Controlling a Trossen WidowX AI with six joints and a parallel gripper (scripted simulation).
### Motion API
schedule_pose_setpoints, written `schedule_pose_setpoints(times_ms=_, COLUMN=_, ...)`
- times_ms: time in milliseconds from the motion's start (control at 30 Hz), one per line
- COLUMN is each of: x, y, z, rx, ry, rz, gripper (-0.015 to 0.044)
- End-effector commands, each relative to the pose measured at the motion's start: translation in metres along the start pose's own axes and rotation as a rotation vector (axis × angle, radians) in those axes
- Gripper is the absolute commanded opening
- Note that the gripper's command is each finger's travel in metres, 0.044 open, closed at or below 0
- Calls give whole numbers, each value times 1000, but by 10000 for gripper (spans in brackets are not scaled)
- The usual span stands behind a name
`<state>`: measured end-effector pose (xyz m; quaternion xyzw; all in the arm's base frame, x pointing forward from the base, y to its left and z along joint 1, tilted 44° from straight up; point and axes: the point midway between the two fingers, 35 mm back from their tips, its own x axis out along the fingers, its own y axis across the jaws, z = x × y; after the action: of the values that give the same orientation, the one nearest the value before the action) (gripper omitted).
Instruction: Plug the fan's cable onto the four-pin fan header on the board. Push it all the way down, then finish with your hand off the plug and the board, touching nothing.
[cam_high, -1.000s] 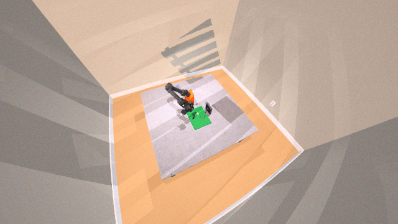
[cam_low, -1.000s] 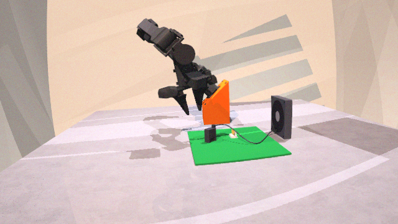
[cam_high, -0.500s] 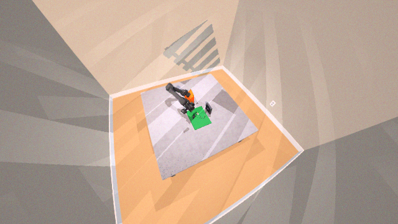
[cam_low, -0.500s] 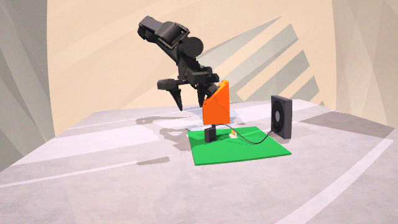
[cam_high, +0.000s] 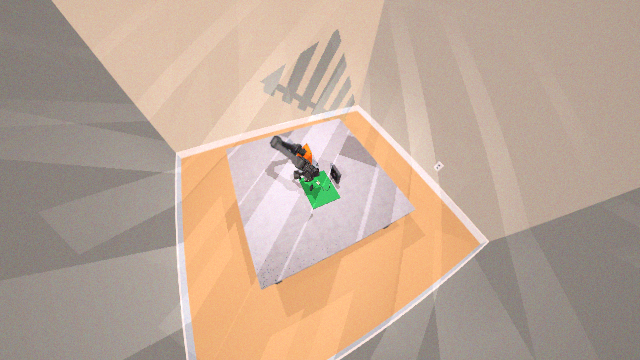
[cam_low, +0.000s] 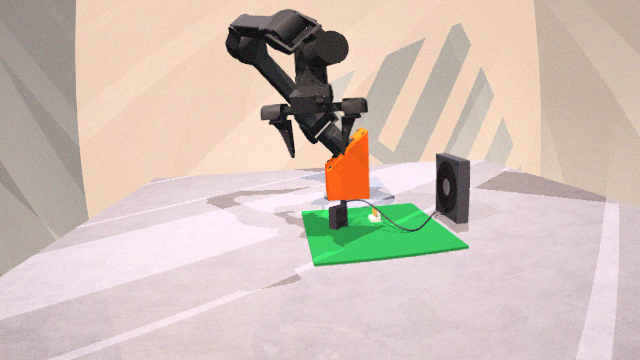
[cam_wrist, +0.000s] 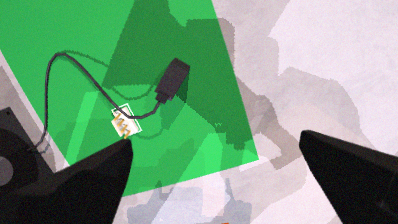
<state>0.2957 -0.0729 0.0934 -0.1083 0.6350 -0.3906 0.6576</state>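
The green board (cam_low: 390, 245) (cam_wrist: 60, 30) (cam_high: 325, 200) lies on the table. The black plug (cam_low: 338, 216) (cam_wrist: 172, 80) rests on the board, a short way apart from the white four-pin header (cam_low: 374, 216) (cam_wrist: 124, 121) with its gold pins bare. A black cable (cam_low: 400, 226) (cam_wrist: 75, 70) runs from the plug past the header to the black fan (cam_low: 452, 187) (cam_wrist: 15, 155) (cam_high: 335, 173), which stands upright at the board's edge. My gripper (cam_low: 317, 150) (cam_wrist: 217, 143) (cam_high: 311, 180) is open wide and empty. It hangs well above the board and touches nothing.
The arm's orange base block (cam_low: 348, 172) (cam_high: 306, 150) stands just behind the board, close to the plug. The grey table (cam_low: 150, 280) (cam_high: 280, 240) stretches out around the board, and its edges are far off.
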Motion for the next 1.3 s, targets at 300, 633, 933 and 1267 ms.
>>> schedule_pose_setpoints(times_ms=300, x=-32, y=33, z=18, rx=591, ry=-15, rz=-29, gripper=440)
schedule_pose_setpoints(times_ms=633, x=-6, y=34, z=21, rx=591, ry=-15, rz=-26, gripper=440)
schedule_pose_setpoints(times_ms=933, x=68, y=29, z=19, rx=592, ry=-19, rz=-32, gripper=440)
schedule_pose_setpoints(times_ms=1267, x=75, y=29, z=19, rx=592, ry=-19, rz=-32, gripper=440)
